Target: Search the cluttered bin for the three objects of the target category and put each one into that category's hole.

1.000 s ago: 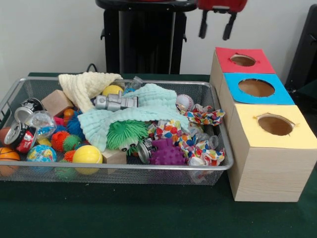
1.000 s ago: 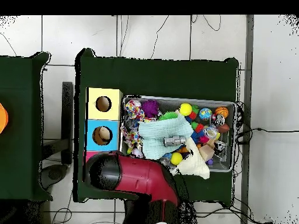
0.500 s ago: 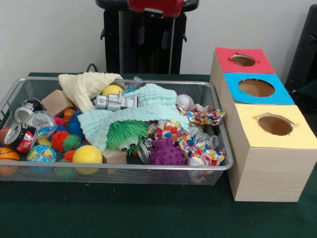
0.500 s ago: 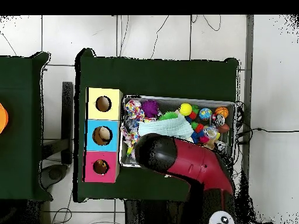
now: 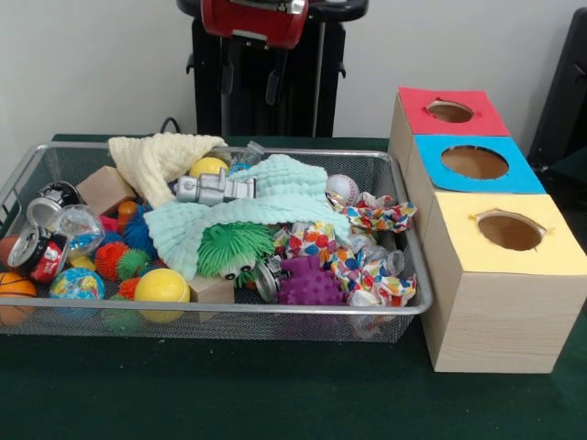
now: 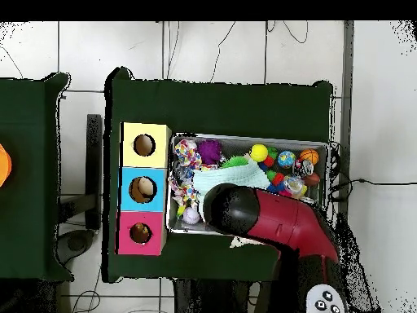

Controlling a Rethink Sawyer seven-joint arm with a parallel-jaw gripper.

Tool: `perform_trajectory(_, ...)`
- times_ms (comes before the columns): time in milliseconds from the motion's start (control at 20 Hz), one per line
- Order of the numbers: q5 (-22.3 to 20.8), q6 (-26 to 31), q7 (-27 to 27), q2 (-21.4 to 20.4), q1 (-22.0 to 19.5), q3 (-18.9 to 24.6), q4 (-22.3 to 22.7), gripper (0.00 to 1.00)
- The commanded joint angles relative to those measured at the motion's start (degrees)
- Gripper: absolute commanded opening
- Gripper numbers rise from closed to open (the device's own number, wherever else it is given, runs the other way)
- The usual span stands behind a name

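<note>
Arm (image 6: 277,224) hides bin's (image 6: 244,138) near half overhead — gripper (image 5: 248,82) state unclear.

One wire-mesh metal bin (image 5: 55,316) holds the clutter. Right of it stand three wooden boxes, each with one round hole: a red-topped box (image 5: 451,112), a blue-topped box (image 5: 477,164) and a yellow-topped box (image 5: 506,234). In the bin: two plain yellow balls (image 5: 161,286) (image 5: 208,166), two knitted cloths, one cream cloth (image 5: 156,160) and one mint-green cloth (image 5: 248,211), and two wooden blocks (image 5: 104,190) (image 5: 213,291).

Probably a lab: loose cables (image 6: 285,33) on tiled floor (image 6: 81,49).
</note>
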Motion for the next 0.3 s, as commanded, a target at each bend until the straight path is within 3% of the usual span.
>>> perform_trajectory(50, -4.0, -3.2, -2.2, 2.3, -2.2, 6.9, -1.1, 1.00)
perform_trajectory(200, -3.8, -3.0, -1.6, 2.7, -2.8, 7.6, -0.7, 1.00)
perform_trajectory(300, -4.2, 0.1, -1.9, 2.7, -2.6, 7.6, -0.9, 1.00)
